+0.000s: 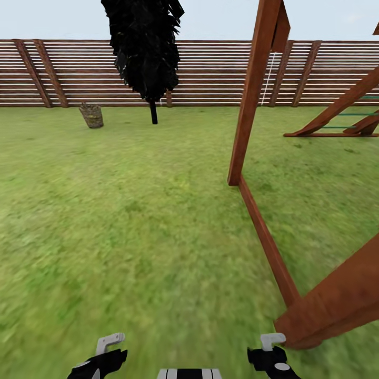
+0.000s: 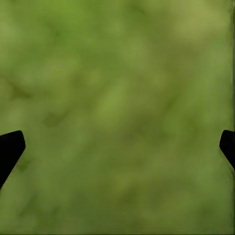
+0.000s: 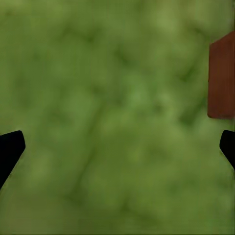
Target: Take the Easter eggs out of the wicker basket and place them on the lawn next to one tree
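The wicker basket (image 1: 92, 115) stands far off on the lawn (image 1: 131, 221) at the upper left, close to the fence. Its inside is too far away to see, so the Easter eggs are hidden. Both arms hang low at the bottom edge of the head view. My left gripper (image 2: 117, 147) is open over bare grass, its black fingertips (image 2: 10, 149) wide apart. My right gripper (image 3: 117, 147) is open too, with nothing between its fingers and a brown wooden beam (image 3: 223, 78) beside it. The pale-trunked tree is out of view.
A narrow black cypress-like tree (image 1: 145, 47) stands right of the basket. A brown wooden swing frame (image 1: 263, 231) runs along the ground on the right, its foot (image 1: 337, 305) near my right arm. A slatted wooden fence (image 1: 210, 73) closes the far side. Another wooden frame (image 1: 342, 113) sits at the far right.
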{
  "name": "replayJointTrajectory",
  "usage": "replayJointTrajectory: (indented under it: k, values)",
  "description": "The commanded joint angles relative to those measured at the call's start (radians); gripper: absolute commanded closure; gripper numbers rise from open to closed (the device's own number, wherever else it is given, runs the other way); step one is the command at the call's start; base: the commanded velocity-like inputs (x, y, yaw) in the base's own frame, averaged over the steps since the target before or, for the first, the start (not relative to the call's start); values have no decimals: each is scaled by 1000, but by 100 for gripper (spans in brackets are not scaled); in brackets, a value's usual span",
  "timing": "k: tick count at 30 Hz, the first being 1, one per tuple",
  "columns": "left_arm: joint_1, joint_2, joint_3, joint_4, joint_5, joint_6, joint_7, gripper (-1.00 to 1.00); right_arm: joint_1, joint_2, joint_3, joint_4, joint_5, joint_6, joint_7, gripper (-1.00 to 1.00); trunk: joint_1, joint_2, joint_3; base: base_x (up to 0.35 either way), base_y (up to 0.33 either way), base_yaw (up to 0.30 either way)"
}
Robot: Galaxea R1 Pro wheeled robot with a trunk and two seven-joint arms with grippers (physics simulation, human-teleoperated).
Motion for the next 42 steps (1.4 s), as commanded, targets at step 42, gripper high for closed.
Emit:
replayJointTrajectory:
  k: [42]
  values:
    - [0, 0, 3, -2, 6, 6, -2, -100, 0, 0, 2, 1, 6, -2, -4, -100, 0, 0, -1, 323, 0, 54]
